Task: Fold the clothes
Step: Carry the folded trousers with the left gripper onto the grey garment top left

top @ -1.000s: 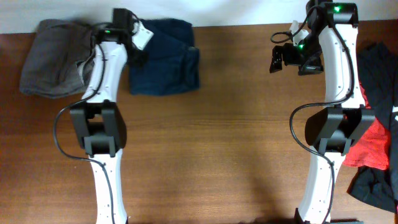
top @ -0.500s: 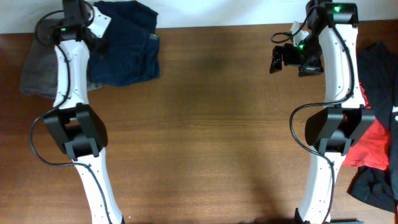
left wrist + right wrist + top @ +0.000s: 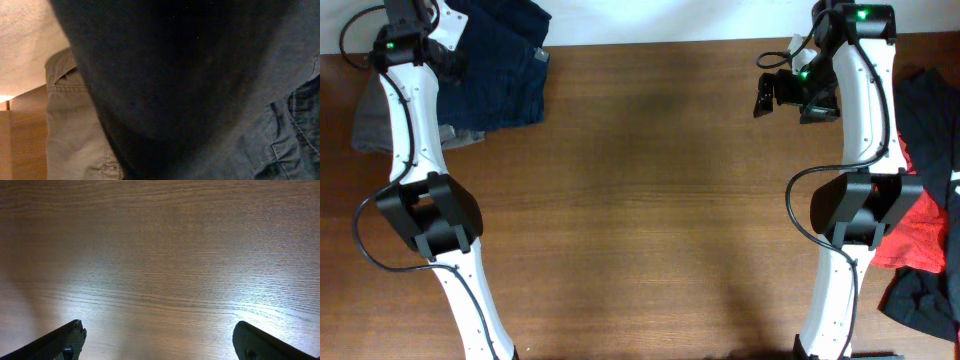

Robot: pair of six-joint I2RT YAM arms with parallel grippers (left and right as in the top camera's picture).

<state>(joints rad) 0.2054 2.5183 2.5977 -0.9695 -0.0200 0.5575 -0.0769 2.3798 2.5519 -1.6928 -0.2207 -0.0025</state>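
Spotted the large dark navy-blue denim garment (image 3: 500, 70) bunched at the far left corner of the brown wooden table (image 3: 650, 200), partly over the crumpled grey fabric garment (image 3: 75, 125). Found the jaws of the left gripper (image 3: 445, 55) almost shut, with dark cloth smothering its camera. Caught the right gripper (image 3: 159, 332) hanging jaws wide apart over bare wood, well apart from the red fabric garment (image 3: 920, 235) and black fabric garments (image 3: 925, 95) at the right edge.

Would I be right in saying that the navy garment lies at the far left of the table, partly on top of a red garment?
Not quite. The navy garment is at the far left of the table, but it partly covers a grey garment, not a red one, as the overhead view shows. The red garment lies at the right edge.
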